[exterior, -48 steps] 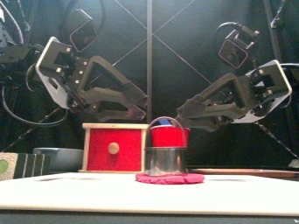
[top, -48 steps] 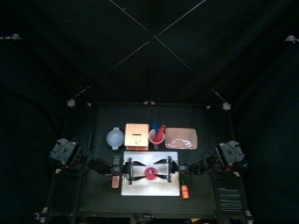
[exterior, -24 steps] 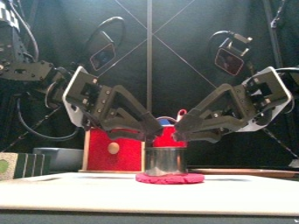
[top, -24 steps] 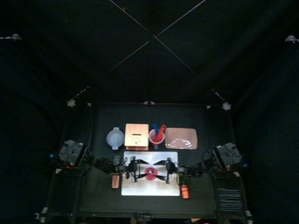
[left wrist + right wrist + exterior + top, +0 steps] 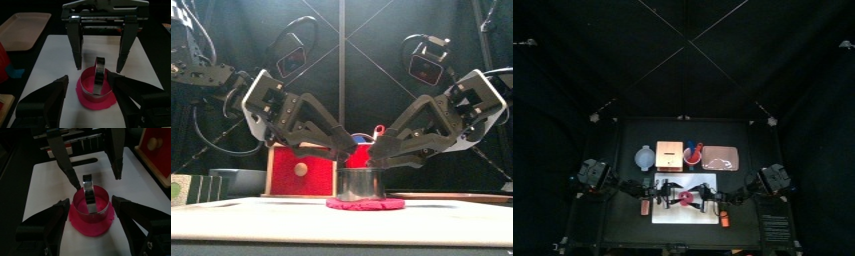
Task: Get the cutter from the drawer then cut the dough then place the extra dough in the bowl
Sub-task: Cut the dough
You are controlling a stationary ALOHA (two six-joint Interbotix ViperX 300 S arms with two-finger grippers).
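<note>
Front view first: round metal cutter (image 5: pixel 360 183) seated upright on the flat pink dough (image 5: pixel 365 204), at the middle of the white cutting board (image 5: pixel 57 57), flat metal strap handle (image 5: pixel 87 184) arching over the top. Judged well past the drawer stage and into the cutting step; depth of the cut into the dough not readable from any view. Left pincer (image 5: pixel 87 77) lowered on one side, jaws spread apart and empty, flanking the cutter with no contact visible. Right pincer (image 5: pixel 90 200) lowered opposite, likewise spread and gripping nothing. Behind, to the left, the pale wooden box (image 5: pixel 302 170) with its red drawer front. Further left in the top view, the blue-grey bowl (image 5: pixel 644 157), well apart from the board. Next, probably: close in on the cutter or its handle, press straight down, keep it level so as to sever the dough all round. After that, steady the cutter or the cut centre with one side, peel away the outer ring with the other, carry it across to the bowl. Worth minding: soft dough likely to stretch or cling to the metal, hence a low, gentle pinch at the ring's edge rather than a pull from above.
</note>
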